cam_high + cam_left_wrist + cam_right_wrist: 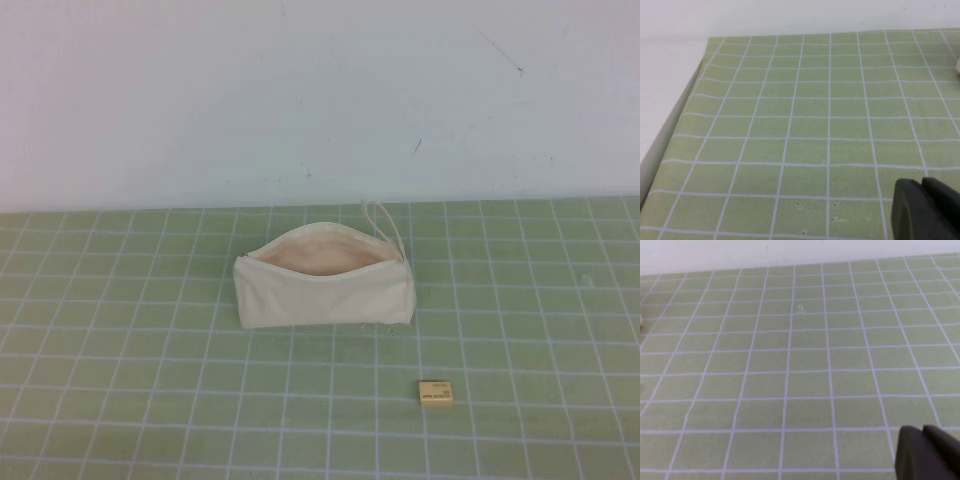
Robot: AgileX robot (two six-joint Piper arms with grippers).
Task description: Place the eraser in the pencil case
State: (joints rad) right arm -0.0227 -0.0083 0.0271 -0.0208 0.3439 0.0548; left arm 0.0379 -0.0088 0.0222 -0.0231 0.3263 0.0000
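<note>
The cream-white pencil case (325, 283) stands in the middle of the green grid mat, its zip mouth open upward showing pale peach lining, its thin loop strap (385, 222) at the far right end. The tiny tan-yellow eraser (435, 393) lies flat on the mat, nearer than the case and to its right. Neither arm shows in the high view. My left gripper (924, 186) shows in the left wrist view, fingers together, over bare mat. My right gripper (922, 432) shows in the right wrist view, fingers together, over bare mat.
The green grid mat (150, 380) covers the table up to a white wall (300, 90) behind. The mat's left edge and a white table border (665, 100) show in the left wrist view. A pale edge of the case (957, 66) peeks in there.
</note>
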